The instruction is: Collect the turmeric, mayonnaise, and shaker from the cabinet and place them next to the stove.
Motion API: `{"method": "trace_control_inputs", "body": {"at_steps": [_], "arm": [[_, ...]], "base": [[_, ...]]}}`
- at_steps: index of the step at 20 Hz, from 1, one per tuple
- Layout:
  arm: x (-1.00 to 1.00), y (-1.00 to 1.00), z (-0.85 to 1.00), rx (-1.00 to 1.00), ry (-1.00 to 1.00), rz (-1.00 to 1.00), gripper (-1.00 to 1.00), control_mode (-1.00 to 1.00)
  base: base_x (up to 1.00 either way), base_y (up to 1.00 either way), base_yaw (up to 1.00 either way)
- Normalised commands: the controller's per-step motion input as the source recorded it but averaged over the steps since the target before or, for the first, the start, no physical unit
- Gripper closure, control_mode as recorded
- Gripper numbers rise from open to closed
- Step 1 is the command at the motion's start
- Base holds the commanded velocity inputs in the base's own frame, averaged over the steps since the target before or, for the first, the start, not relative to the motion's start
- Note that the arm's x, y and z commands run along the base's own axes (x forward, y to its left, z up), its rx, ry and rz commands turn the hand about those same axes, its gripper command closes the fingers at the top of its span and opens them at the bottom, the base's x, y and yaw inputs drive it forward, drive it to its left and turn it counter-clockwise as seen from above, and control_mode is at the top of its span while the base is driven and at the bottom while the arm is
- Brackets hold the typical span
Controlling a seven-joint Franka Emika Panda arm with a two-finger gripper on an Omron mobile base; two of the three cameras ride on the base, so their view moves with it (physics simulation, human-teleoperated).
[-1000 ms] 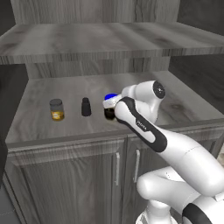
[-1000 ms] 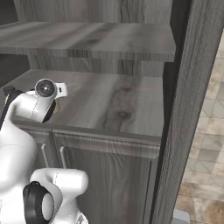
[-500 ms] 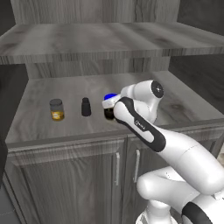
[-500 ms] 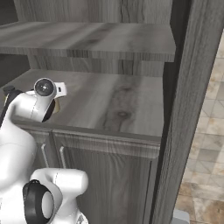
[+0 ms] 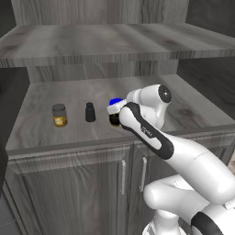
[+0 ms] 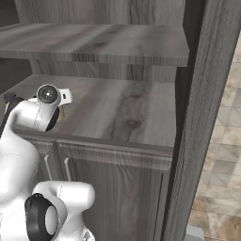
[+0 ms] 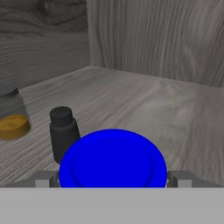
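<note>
Straddling the mayonnaise (image 7: pixel 113 158) on the cabinet (image 5: pixel 41 114) shelf, the gripper (image 7: pixel 113 178) stands wide open either side of its lid, lined up to clamp it.

Hand view close above mayonnaise (image 7: pixel 113 159) lid

To my right, a tiled floor (image 6: pixel 221 155) in beige and brown squares runs past the unit's side post. A small light grey block (image 6: pixel 194 232) sits on those tiles at the post's foot. Far left, a dark panel (image 5: pixel 13 98) shows beside the shelves; can't tell what it is.
</note>
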Motion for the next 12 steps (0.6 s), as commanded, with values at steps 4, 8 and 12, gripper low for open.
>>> {"method": "trace_control_inputs", "body": {"at_steps": [4, 8, 12], "arm": [[0.0, 0.02, -0.01, 0.0, 0.0, 0.0, 1.0, -1.0], [-0.01, 0.09, 0.0, 0.0, 0.0, 0.0, 1.0, -1.0], [-0.12, 0.02, 0.0, 0.0, 0.0, 0.0, 1.0, -1.0]], "base": [[0.0, 0.0, 0.0], [0.0, 0.0, 0.0], [0.0, 0.0, 0.0]]}}
